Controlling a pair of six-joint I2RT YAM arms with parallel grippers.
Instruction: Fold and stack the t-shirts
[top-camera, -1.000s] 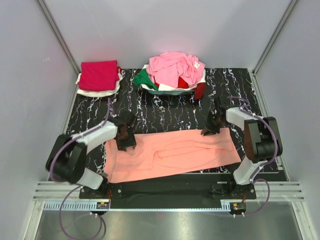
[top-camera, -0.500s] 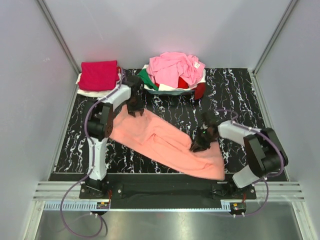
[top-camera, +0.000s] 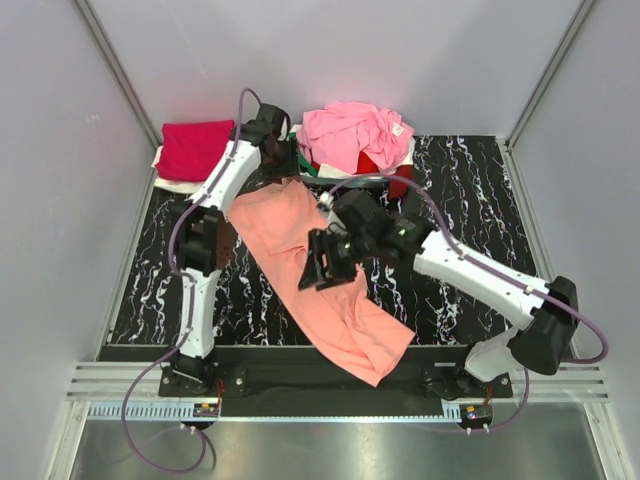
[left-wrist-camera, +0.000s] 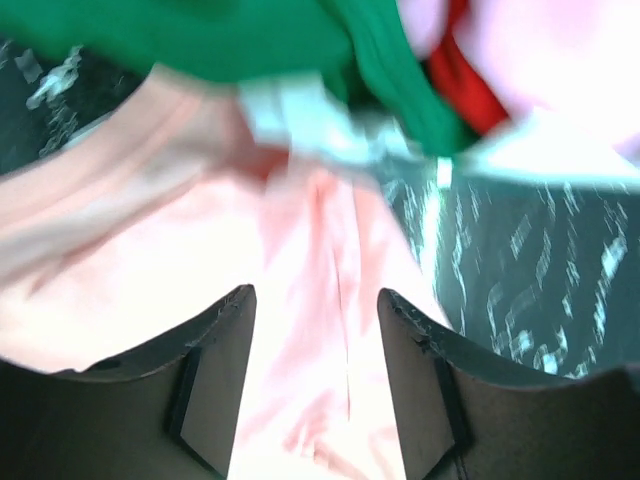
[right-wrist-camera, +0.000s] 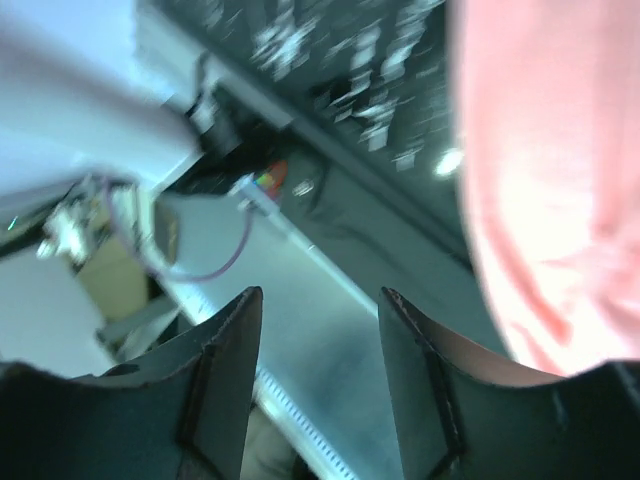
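The salmon-orange t-shirt (top-camera: 325, 275) lies folded long, slanting from the back left of the mat to the front edge. My left gripper (top-camera: 283, 170) hovers at its far end beside the pile, jaws apart. In the left wrist view the salmon cloth (left-wrist-camera: 320, 380) shows between the open fingers of the left gripper (left-wrist-camera: 315, 295). My right gripper (top-camera: 322, 268) hangs over the shirt's middle. In the right wrist view the right gripper (right-wrist-camera: 320, 295) is open on nothing, with the salmon shirt (right-wrist-camera: 550, 200) off to its right.
A loose pile of pink (top-camera: 350, 135), green (top-camera: 303, 165) and red (top-camera: 388, 172) shirts sits at the back centre. A folded crimson shirt (top-camera: 195, 150) rests on a white one (top-camera: 180, 184) at the back left. The black marbled mat (top-camera: 460, 200) covers the table.
The shirt went from lying flat across the front to slanting back-left. The left gripper carried its end to the pile. The right gripper swung to the centre, and both jaws opened wider.
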